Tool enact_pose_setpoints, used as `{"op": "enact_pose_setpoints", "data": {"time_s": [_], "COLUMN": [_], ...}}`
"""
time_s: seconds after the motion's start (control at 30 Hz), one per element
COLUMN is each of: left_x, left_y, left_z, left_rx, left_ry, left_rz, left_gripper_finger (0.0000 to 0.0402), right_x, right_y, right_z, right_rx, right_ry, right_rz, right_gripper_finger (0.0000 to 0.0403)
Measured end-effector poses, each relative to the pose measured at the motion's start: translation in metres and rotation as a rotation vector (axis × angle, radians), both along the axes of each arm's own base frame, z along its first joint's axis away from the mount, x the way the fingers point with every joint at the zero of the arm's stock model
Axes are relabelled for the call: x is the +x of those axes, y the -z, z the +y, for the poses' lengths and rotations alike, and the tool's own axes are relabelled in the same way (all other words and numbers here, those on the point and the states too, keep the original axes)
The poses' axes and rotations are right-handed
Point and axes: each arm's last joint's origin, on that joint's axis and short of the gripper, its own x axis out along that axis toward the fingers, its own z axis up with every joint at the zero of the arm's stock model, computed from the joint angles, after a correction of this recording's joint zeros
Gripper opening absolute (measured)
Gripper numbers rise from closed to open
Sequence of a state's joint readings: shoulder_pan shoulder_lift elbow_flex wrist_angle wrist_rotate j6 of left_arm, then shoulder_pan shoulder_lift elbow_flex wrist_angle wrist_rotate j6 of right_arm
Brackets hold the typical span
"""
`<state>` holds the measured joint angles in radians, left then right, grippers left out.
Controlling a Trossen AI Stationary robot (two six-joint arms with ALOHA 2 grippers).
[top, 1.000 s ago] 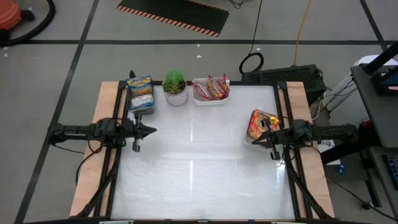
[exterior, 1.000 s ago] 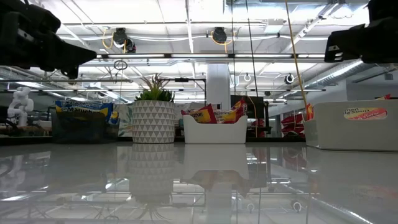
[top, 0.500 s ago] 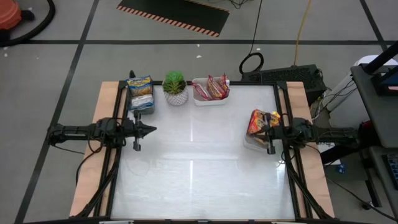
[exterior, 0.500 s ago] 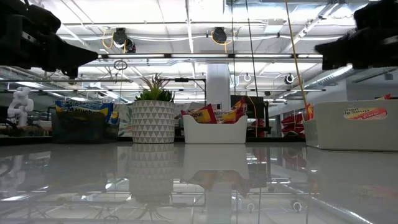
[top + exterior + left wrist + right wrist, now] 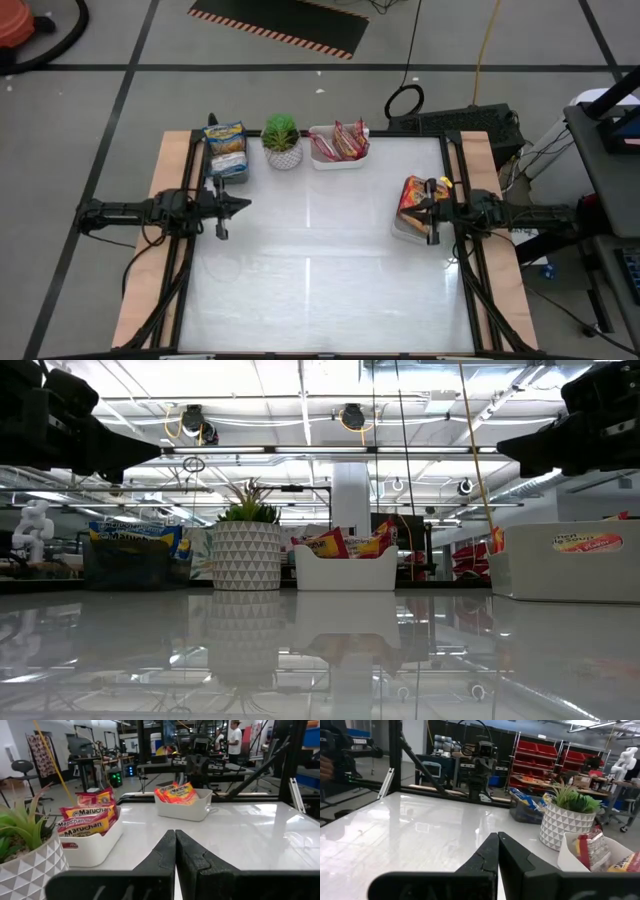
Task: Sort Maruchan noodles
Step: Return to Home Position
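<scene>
My left gripper point(image 5: 175, 833) hangs just above the table's left side, its two dark fingers pressed flat together with nothing between them. My right gripper point(image 5: 497, 836) matches it on the opposite side: fingers closed tip to tip and empty, held above the pale bin point(image 5: 400, 232) at the right edge. Both arms lie level and point inward at each other across the glossy white table point(image 5: 320, 280).

Under my right gripper, the pale bin holds the orange packets point(image 5: 410, 193), lying stacked and filling most of it. From the left wrist they show as a bright bundle standing above the bin's rim.

Farther back, three things stand in a row along the far edge, near one another but apart. At the left end is the black bin point(image 5: 120, 568), with the blue-trimmed packets point(image 5: 226, 140) lying flat on top. Beside it stands the potted plant point(image 5: 281, 138), upright in its white faceted pot. Next comes the white tray point(image 5: 345, 572), where the red packets point(image 5: 87, 815) stand on edge and lean together — the Maruchan name reads clearly on them. I cannot count the packets in any of the three containers.

Beyond the table lies an open workshop with red storage shelves point(image 5: 540, 756), a white humanoid figure point(image 5: 623, 762), and a person in a white shirt point(image 5: 233, 739) standing far off.
</scene>
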<state>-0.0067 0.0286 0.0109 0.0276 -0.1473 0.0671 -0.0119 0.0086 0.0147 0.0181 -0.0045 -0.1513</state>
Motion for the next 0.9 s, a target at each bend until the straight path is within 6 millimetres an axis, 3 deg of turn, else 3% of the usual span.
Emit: {"op": "enact_pose_setpoints", "data": {"time_s": [0.37, 0.53, 0.9], "left_x": [-0.0009, -0.0007, -0.0007], "left_y": [-0.0007, 0.0013, -0.0001], "left_z": [0.0058, 0.0063, 0.0063], "left_rx": [0.026, -0.006, -0.021], "left_ry": [-0.050, 0.030, 0.033], "left_rz": [-0.004, 0.009, -0.010], "left_gripper_finger": [0.0003, 0.0003, 0.0003], "right_x": [0.0000, 0.0000, 0.0000], "right_y": [-0.0014, -0.0015, -0.0018], "right_z": [0.0000, -0.0001, -0.0001], "right_rx": [0.027, 0.027, 0.027], "right_ry": [0.001, 0.002, 0.003], "right_rz": [-0.015, -0.016, -0.019], "right_gripper_finger": [0.0000, 0.0000, 0.0000]}}
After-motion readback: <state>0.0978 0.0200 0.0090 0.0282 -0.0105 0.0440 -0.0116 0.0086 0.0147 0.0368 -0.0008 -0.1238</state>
